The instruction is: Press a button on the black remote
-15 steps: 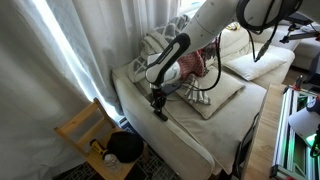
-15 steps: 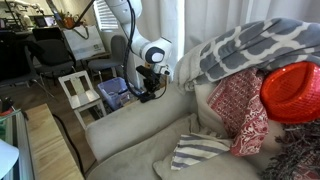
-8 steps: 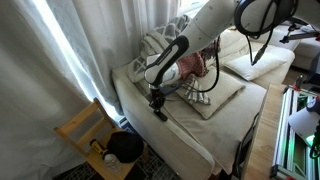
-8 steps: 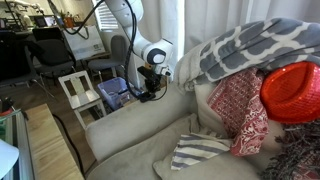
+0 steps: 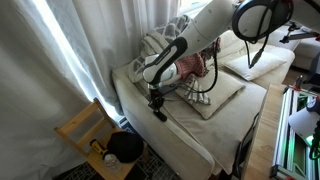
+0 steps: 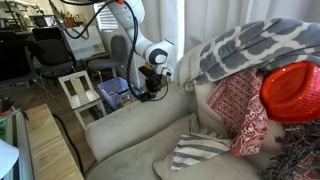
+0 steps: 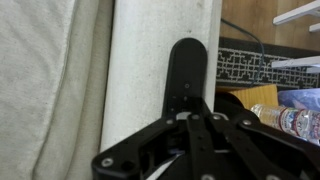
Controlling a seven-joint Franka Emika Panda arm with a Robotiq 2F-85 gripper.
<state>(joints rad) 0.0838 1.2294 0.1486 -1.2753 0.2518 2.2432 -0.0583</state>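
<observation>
In the wrist view, the near end of the black remote (image 7: 188, 70) is being hidden by the gripper (image 7: 196, 120), whose fingers are being held together above it; contact cannot be told. The remote is lying lengthwise on the sofa armrest (image 7: 150, 60). Beyond, a bottle (image 7: 290, 118) is being cut off by the frame edge. In an exterior view, a round black object (image 5: 124, 146) is being held on a wooden chair (image 5: 80, 128).
</observation>
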